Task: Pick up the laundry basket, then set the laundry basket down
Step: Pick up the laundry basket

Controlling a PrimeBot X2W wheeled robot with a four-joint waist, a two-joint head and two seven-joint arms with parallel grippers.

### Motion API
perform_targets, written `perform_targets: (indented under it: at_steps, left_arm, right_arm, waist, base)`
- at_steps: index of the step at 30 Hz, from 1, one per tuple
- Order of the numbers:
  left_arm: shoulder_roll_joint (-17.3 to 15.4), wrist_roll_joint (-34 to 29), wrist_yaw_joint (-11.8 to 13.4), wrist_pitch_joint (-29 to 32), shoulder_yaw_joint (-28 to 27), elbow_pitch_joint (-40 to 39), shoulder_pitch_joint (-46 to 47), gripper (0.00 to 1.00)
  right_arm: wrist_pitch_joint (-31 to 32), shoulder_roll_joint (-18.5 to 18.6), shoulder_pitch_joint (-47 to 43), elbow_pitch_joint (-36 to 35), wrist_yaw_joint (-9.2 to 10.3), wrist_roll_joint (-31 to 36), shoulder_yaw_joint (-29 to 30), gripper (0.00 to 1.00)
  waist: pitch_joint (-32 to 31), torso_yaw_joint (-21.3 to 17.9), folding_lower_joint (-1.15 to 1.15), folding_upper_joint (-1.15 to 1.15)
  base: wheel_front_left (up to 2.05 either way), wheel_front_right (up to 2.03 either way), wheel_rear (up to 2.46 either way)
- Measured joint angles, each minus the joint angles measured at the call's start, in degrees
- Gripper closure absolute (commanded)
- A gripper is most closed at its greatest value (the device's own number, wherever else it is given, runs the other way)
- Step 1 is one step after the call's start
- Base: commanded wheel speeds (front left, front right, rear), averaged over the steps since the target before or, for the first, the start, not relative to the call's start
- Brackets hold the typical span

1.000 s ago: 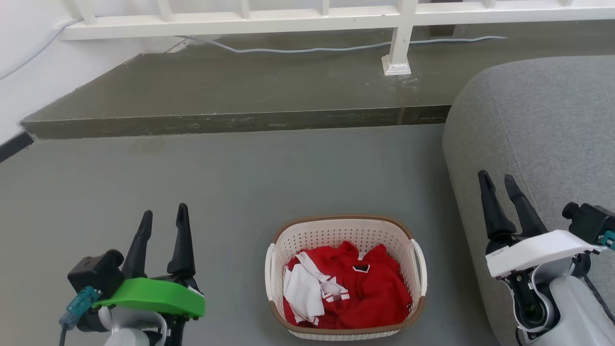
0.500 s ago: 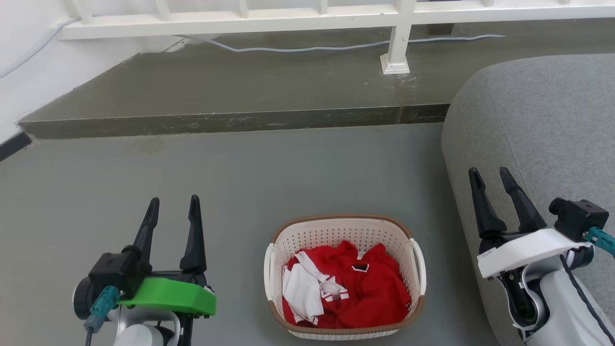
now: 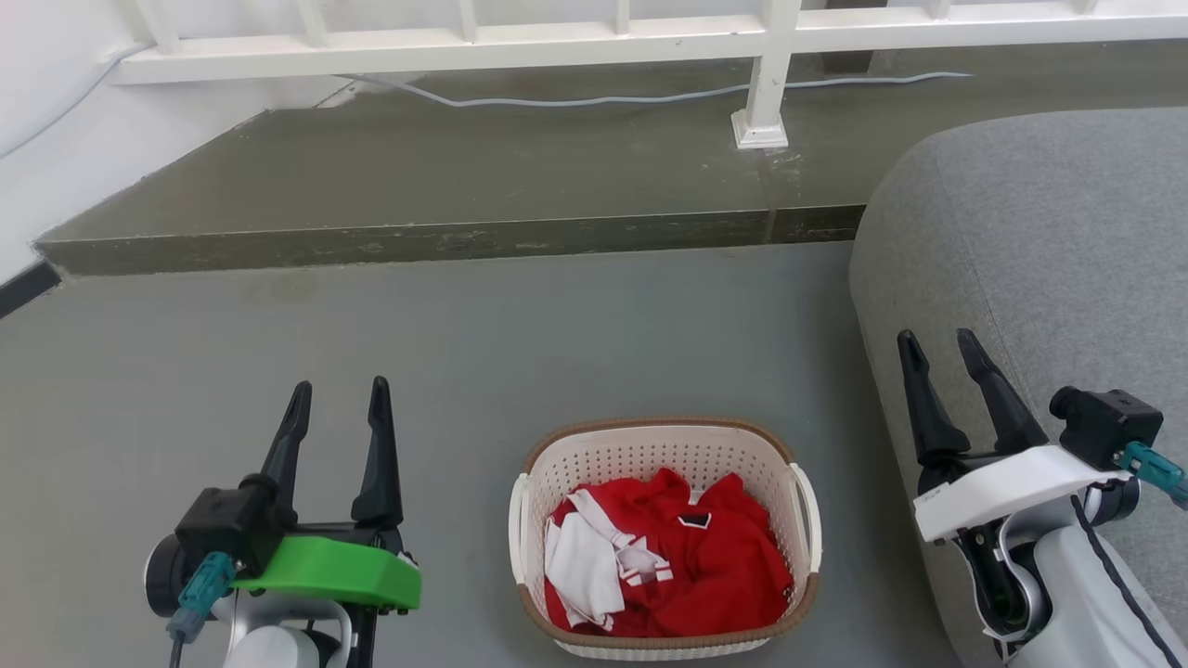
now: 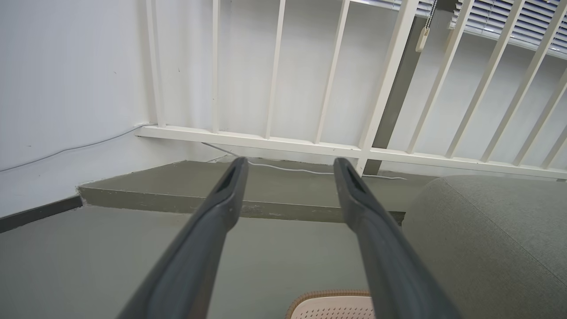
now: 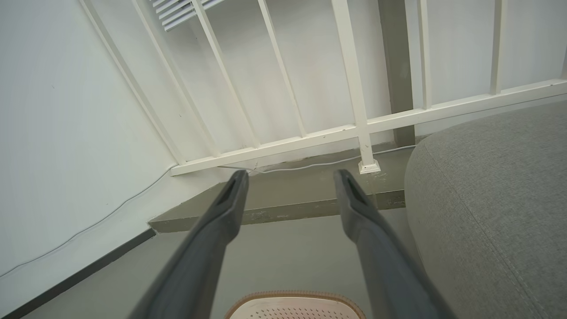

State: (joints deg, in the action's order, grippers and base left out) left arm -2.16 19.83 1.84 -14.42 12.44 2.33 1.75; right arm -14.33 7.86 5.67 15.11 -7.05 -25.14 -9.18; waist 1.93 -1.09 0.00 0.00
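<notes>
The laundry basket, cream-white and perforated with a brown rim and white loop side handles, stands on the grey floor at the bottom centre of the head view. Red and white clothes lie inside it. My left gripper is open, left of the basket and apart from it. To the basket's right, my right gripper hangs open in front of the sofa, holding nothing. The basket's far rim peeks in at the bottom of the left wrist view between the open left gripper fingers, and the rim shows below the open right gripper.
A grey sofa fills the right side, close to the right arm. Beyond the floor a raised concrete step carries a white railing and a pale cable. A white wall closes the left.
Both arms shifted slightly inward toward the basket over the last second, and the wrist cameras turned. The basket has stayed put. Both grippers stay open.
</notes>
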Motion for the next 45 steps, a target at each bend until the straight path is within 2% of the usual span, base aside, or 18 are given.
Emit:
perform_targets:
  at_steps: [18,29,45]
  left_arm:
    - [-0.1,0.6,0.8,0.0,2.1,-2.1,0.6,0.00]
    - [-0.1,0.6,1.5,0.0,4.9,-2.4,5.2,0.00]
    - [-0.1,0.7,1.8,0.0,7.9,6.2,14.1,0.00]
  right_arm:
    - [0.0,1.0,0.9,0.0,-0.01,0.5,2.2,0.00]
    - [0.0,3.3,2.9,0.5,-0.01,0.2,1.8,0.00]
    - [0.0,5.3,9.6,6.7,-0.01,-3.1,-0.3,0.00]
  waist:
    - [4.2,-0.8,0.00,0.00]
    - [11.4,-1.2,0.00,0.00]
    - [23.6,-0.9,0.00,0.00]
  base:
    - [0.00,0.00,0.00]
    - [0.00,0.00,0.00]
    - [0.00,0.00,0.00]
